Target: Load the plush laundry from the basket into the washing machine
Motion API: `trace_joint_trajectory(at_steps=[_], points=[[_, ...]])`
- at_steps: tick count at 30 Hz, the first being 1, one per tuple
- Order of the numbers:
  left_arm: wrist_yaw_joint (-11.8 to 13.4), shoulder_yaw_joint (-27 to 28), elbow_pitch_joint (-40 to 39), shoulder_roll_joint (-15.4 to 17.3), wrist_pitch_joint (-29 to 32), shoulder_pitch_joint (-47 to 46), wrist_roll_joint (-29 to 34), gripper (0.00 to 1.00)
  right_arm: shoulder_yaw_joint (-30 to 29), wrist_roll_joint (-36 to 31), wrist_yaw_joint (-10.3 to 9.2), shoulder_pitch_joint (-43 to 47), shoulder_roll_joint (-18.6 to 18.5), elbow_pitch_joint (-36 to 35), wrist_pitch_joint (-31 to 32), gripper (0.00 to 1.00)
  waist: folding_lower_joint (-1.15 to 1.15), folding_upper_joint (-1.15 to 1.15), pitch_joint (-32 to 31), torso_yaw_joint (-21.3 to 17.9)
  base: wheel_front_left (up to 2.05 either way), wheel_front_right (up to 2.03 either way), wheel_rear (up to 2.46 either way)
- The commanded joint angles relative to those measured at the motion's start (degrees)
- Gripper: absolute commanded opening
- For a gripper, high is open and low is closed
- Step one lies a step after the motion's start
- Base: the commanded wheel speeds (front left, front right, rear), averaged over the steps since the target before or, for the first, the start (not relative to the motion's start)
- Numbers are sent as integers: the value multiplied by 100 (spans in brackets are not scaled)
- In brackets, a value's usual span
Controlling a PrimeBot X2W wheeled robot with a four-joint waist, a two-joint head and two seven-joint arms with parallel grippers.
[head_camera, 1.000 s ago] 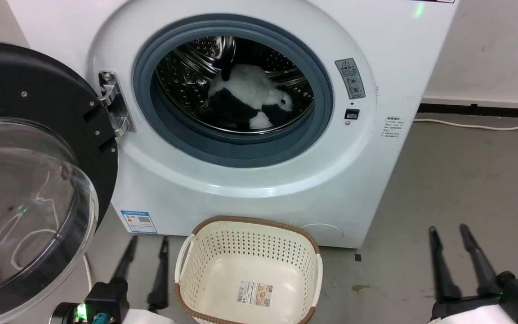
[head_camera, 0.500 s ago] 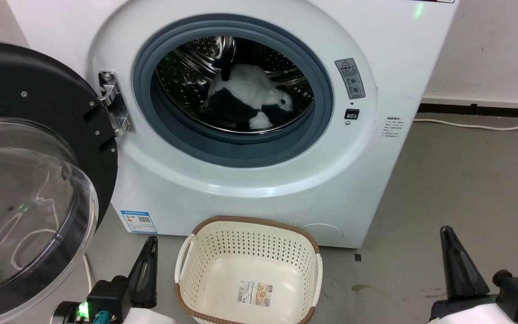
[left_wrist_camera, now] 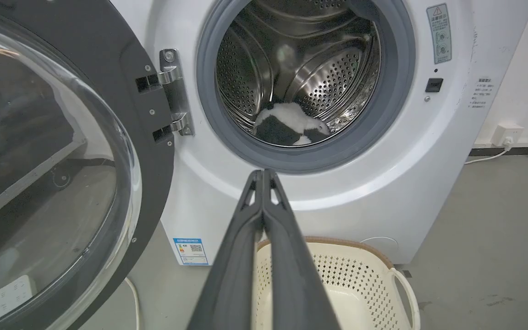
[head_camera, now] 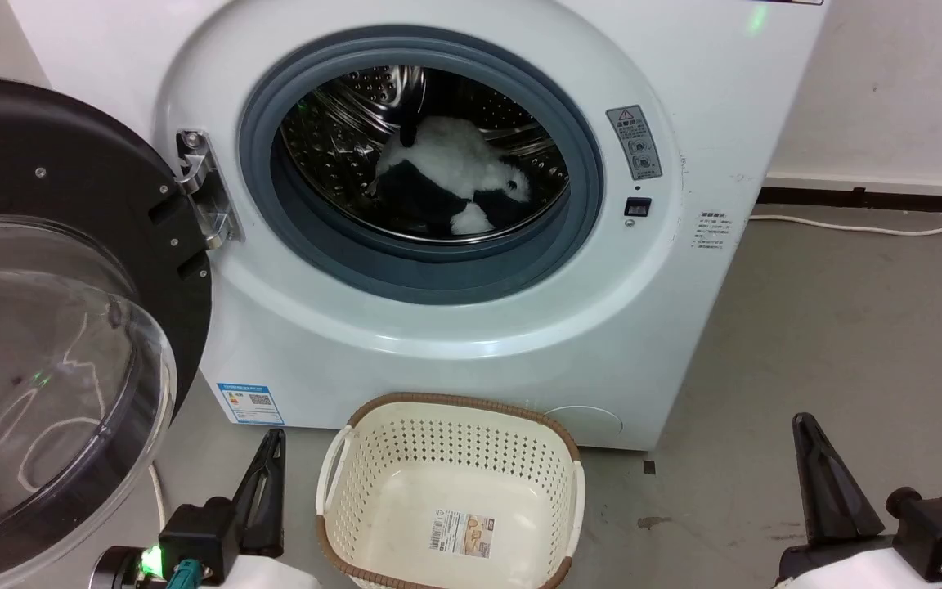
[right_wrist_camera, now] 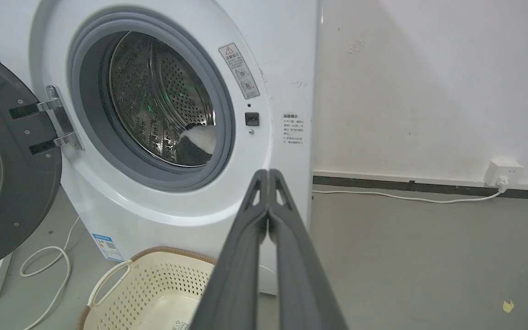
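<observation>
The black-and-white panda toy (head_camera: 455, 184) lies inside the steel drum of the white washing machine (head_camera: 667, 311); the left wrist view shows the panda (left_wrist_camera: 289, 126) low in the drum, and the right wrist view shows part of the panda (right_wrist_camera: 197, 140). The cream basket (head_camera: 446, 425) with a brown rim stands on the floor before the washer, holding just a label. My left gripper (head_camera: 275, 438) is shut left of the basket, fingertips pressed together (left_wrist_camera: 263, 173). My right gripper (head_camera: 804, 424) is shut at the lower right, holding nothing (right_wrist_camera: 267, 173).
The washer's black-rimmed bubble door (head_camera: 54, 327) hangs wide open at the left, close to my left arm. A white cable (head_camera: 872, 229) runs along the wall base to a socket (right_wrist_camera: 502, 172). Grey concrete floor (head_camera: 847, 343) spreads to the right.
A second ago both grippers stood open with fingers apart; both have since shut. The head camera has shifted very slightly.
</observation>
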Motion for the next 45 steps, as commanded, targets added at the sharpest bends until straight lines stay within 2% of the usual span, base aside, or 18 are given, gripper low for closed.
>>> trace_joint_trajectory(at_steps=[1, 45], points=[[14, 26, -48, -29, 25, -45, 31, 0, 8, -56, -1, -81, 0, -3, 28, 0, 0, 0, 0, -2, 0, 0, 0], [37, 200, -248, -166, 540, -120, 318, 0, 97, -321, -3, -230, -1, -9, 545, 0, 0, 0, 12, -80, 0, 0, 0]])
